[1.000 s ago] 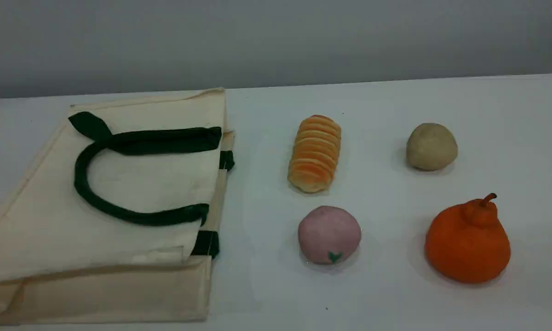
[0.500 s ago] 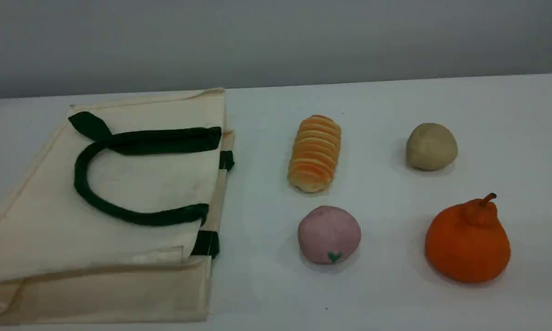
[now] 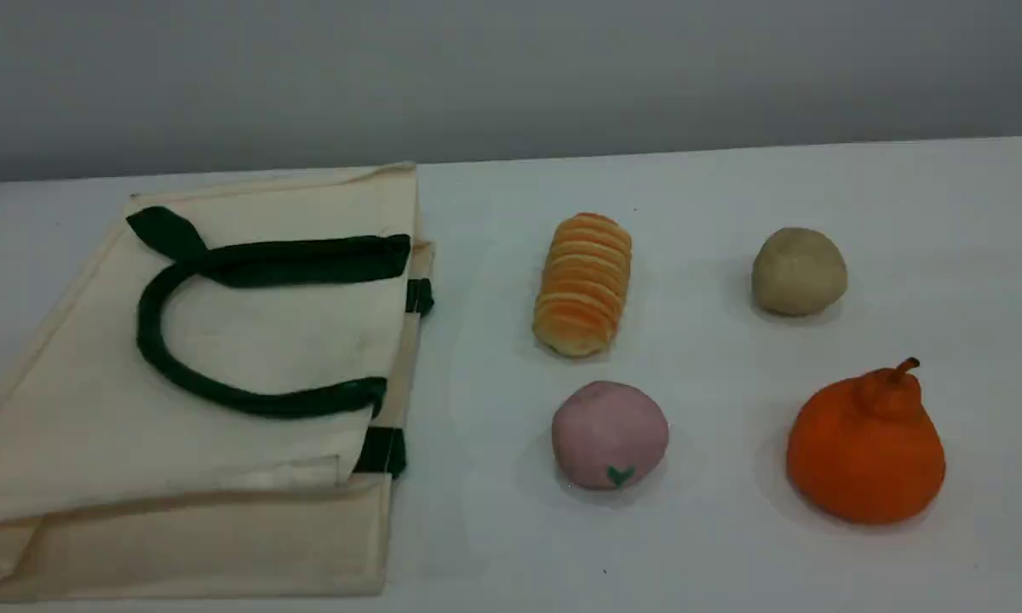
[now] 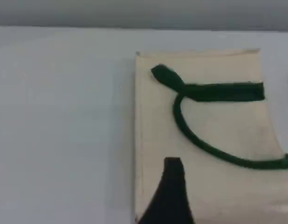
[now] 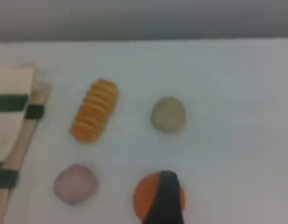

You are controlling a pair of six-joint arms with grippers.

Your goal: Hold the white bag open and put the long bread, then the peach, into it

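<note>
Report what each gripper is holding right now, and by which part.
Nothing is held. Both grippers are raised high over the table; both open.

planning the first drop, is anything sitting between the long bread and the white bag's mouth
Nothing visible does: the table between the long bread and the white bag is bare. The peach sits nearer the camera, off that line. The bag itself lies flat with its mouth closed, so it needs opening first.

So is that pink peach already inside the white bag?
No, the peach sits on the table, right of the flat white bag.
</note>
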